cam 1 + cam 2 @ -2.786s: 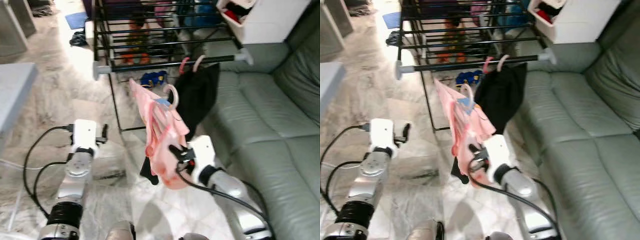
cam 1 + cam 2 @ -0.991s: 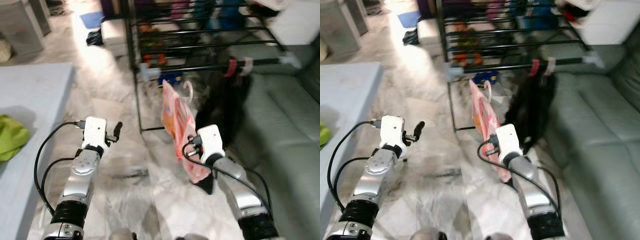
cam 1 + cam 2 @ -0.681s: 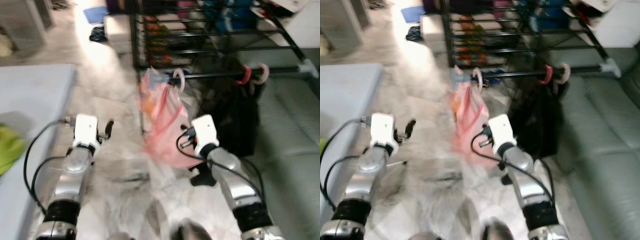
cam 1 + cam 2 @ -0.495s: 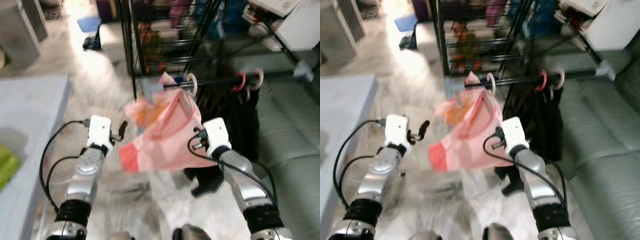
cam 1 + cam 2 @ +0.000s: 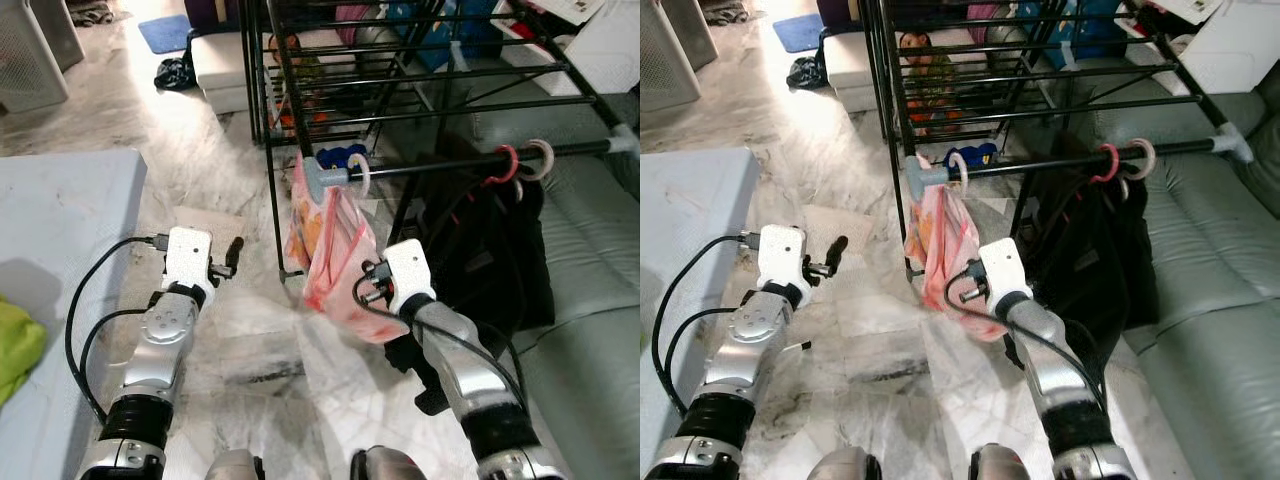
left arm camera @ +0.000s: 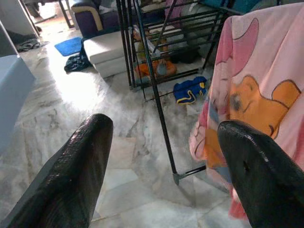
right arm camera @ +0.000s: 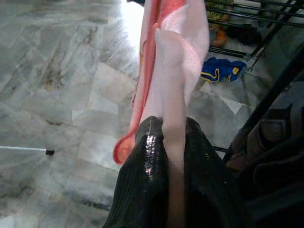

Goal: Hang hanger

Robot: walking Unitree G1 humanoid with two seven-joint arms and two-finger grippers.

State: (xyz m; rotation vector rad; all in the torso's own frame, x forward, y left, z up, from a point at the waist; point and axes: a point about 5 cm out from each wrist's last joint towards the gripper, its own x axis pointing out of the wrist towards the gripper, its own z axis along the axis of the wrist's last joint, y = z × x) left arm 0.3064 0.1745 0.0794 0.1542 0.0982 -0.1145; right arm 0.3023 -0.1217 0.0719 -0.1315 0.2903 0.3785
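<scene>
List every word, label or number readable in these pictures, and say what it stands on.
None can be read.
pink garment: a printed orange cartoon figure, no lettering visible.
white box: dark marks on top, too small to read.
right gripper: shut on the pink garment, unmarked.

Pink garment point(image 5: 328, 250) (orange cartoon print) on white hanger point(image 5: 356, 172), hook over black rack bar point(image 5: 440, 164) near its grey end cap. Cloth hangs down, bunched, lower fold pinched between right gripper point(image 7: 166, 142) fingers.
</scene>
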